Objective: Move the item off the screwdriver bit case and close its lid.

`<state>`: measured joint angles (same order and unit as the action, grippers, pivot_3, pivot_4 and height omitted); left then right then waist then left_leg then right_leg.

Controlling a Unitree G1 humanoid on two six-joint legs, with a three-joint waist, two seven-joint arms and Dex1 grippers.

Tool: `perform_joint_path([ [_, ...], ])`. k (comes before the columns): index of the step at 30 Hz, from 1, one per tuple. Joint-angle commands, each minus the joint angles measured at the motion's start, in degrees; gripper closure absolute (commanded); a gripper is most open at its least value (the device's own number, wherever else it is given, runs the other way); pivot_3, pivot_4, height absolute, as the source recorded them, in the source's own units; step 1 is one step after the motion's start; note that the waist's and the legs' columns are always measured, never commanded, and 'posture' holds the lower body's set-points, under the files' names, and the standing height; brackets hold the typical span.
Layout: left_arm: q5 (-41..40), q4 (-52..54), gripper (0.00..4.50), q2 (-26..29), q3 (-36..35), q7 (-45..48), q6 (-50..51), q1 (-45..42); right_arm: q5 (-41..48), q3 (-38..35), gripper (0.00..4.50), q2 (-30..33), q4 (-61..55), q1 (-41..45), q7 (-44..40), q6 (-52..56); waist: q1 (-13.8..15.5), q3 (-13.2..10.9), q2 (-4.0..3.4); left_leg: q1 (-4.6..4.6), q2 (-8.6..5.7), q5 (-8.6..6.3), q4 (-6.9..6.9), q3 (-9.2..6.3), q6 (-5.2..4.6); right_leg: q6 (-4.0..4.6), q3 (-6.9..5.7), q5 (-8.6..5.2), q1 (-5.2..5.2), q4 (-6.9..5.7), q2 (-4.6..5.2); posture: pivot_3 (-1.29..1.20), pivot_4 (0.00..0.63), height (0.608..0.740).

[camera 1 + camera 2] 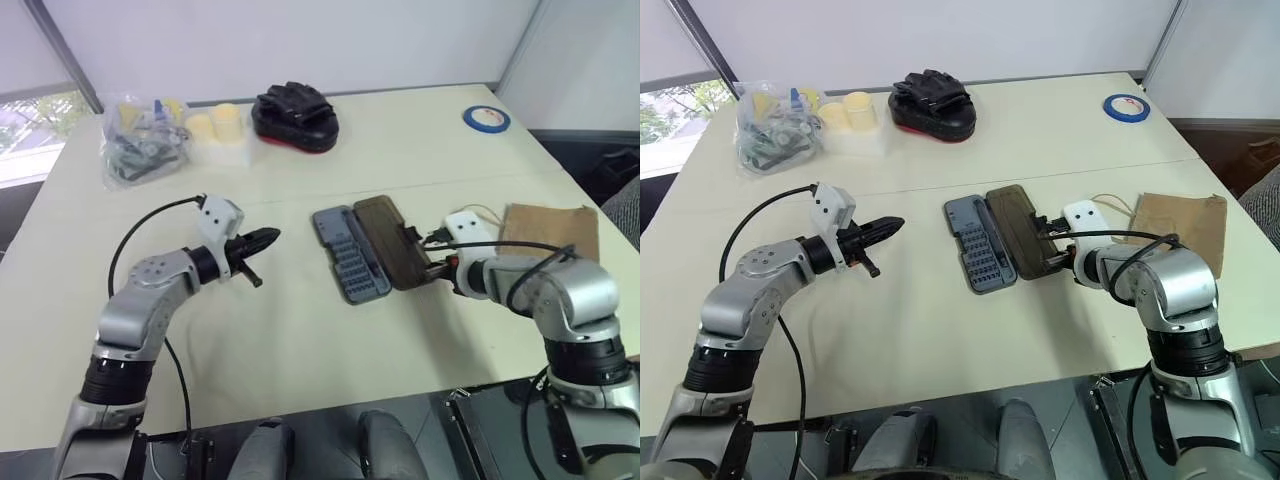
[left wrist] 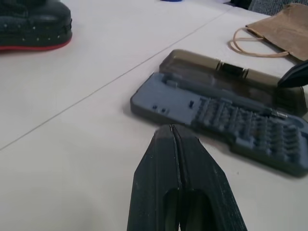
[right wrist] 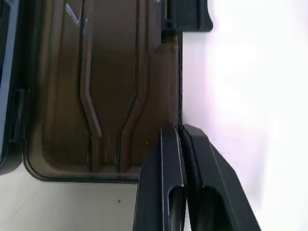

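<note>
The screwdriver bit case lies open mid-table: grey tray [image 1: 350,258] with rows of bits on the left, smoky brown lid [image 1: 385,240] flat on the table to its right. The item, a tan paper bag [image 1: 550,228] with string handles, rests on the table right of the case, apart from it. My right gripper [image 3: 180,129] is at the lid's outer edge near its near corner. Its fingers are closed with the lid's rim running in between them. My left gripper [image 1: 272,236] hovers shut left of the tray, pointing toward it, holding nothing.
A black-and-red padded mitt [image 1: 297,115], pale yellow cups [image 1: 218,125] and a clear plastic bag of small parts [image 1: 145,140] stand at the back left. A blue tape roll [image 1: 486,118] lies at the back right. The paper bag sits near the table's right edge.
</note>
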<state>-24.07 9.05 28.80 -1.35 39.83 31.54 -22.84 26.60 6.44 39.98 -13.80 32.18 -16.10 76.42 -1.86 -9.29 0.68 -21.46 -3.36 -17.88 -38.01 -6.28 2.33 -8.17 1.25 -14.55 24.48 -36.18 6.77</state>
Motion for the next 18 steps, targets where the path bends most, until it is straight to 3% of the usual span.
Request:
perform_joint_path([
  [1,0.3,1.0,4.50,0.4,-0.9,0.0,-1.4,-0.7,-3.7,10.1,4.43,3.0,1.4,4.5,-12.8,-13.3,-0.6,0.0,-0.01,0.00,0.00,0.00,0.00,0.01,0.00,0.00,-0.01,0.00,0.00,0.01,0.00,0.00,0.150,0.740],
  [11,0.4,1.2,4.50,0.4,-1.2,-0.6,-1.8,-0.4,-21.0,24.8,4.43,9.2,14.1,13.8,-39.3,-44.2,0.0,0.0,-0.01,-0.13,-0.06,-0.01,0.00,-0.03,-0.01,0.00,-0.01,0.00,0.09,0.08,0.08,0.00,0.150,0.740],
  [18,0.3,1.1,4.50,0.5,-1.6,-0.8,-2.0,-0.5,-32.4,28.1,4.43,8.0,27.5,19.1,-48.1,-63.6,0.7,0.0,-0.01,-0.12,-0.07,0.00,-0.03,0.01,0.01,0.00,0.00,0.00,0.09,0.10,0.09,0.00,0.150,0.740],
])
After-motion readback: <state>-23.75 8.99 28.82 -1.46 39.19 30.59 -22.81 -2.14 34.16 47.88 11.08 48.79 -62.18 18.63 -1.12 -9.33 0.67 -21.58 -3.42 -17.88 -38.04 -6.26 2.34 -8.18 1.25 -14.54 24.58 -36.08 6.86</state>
